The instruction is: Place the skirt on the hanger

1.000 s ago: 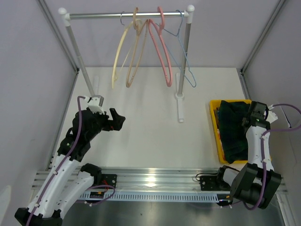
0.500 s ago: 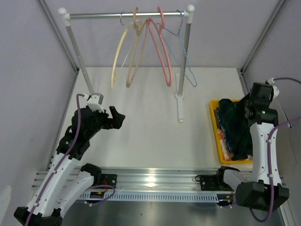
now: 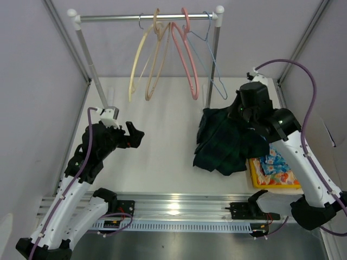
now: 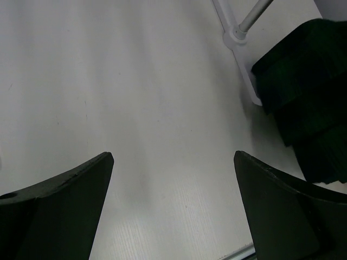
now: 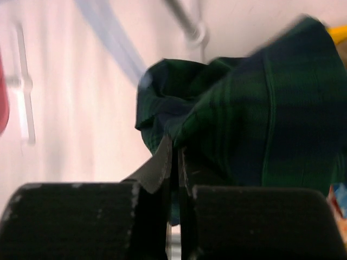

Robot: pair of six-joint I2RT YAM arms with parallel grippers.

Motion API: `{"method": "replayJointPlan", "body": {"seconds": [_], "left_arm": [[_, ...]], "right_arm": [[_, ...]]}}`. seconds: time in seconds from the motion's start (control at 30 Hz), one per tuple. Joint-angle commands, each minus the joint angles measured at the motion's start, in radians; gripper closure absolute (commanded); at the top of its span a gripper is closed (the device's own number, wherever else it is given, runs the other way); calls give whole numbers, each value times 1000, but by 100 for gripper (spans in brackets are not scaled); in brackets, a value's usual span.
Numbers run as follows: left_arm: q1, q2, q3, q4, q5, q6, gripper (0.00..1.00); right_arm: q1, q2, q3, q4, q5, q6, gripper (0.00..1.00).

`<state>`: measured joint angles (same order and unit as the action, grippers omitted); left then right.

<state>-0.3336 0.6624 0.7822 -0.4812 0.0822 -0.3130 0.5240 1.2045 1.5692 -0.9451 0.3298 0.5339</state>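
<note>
The dark green and navy plaid skirt point(image 3: 223, 143) hangs bunched from my right gripper point(image 3: 236, 112), which is shut on its top edge right of the rack's right post, the lower folds down near the table. In the right wrist view the closed gripper point(image 5: 174, 145) pinches the skirt point(image 5: 260, 119). The cream-yellow hanger point(image 3: 139, 62) hangs leftmost on the rail. My left gripper point(image 3: 135, 135) is open and empty over the left of the table. In the left wrist view the gripper point(image 4: 173, 157) frames bare table, with the skirt point(image 4: 309, 103) at the right edge.
A tan hanger point(image 3: 158, 59), a pink hanger point(image 3: 187, 57) and a thin blue wire hanger point(image 3: 215, 73) share the rail point(image 3: 119, 17). The rack's right post point(image 3: 212, 65) stands beside the skirt. A yellow bin point(image 3: 254, 176) holds a floral cloth point(image 3: 276, 165).
My right gripper has lifted the skirt out of the yellow bin and carried it left and up toward the rack, uncovering the floral cloth. The left arm has barely moved.
</note>
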Motion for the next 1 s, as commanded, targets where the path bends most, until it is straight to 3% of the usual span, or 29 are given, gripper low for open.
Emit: {"method": "replayJointPlan", "body": {"seconds": [0.0,0.27,0.43,0.47,0.57,0.63,0.67,0.77,0.97], "left_arm": [[-5,-1,46,15,13,3,1],[-7,6,35,9,45,-29,1],[-5,23,8,9,79,-80,1],[-5,25,-15,18,86,-90,0],[-5,29,-55,39,113,-135,1],[-7,34,-70,52,122,-164,1],[-5,42,-95,70,134,-175,1],[-5,66,-129,117,169,-218,1],[-16,114,-192,236,240,-285,1]], "right_arm": [[138,6,-10,32,112,61,100],[378,76,-283,267,158,204,100],[530,232,-316,396,144,213,98],[550,253,-316,416,132,212,94],[603,309,-317,477,97,202,62],[622,314,-328,525,63,178,49],[626,310,-331,531,58,172,36],[630,278,-342,525,70,158,24],[627,158,-373,468,120,158,18]]}}
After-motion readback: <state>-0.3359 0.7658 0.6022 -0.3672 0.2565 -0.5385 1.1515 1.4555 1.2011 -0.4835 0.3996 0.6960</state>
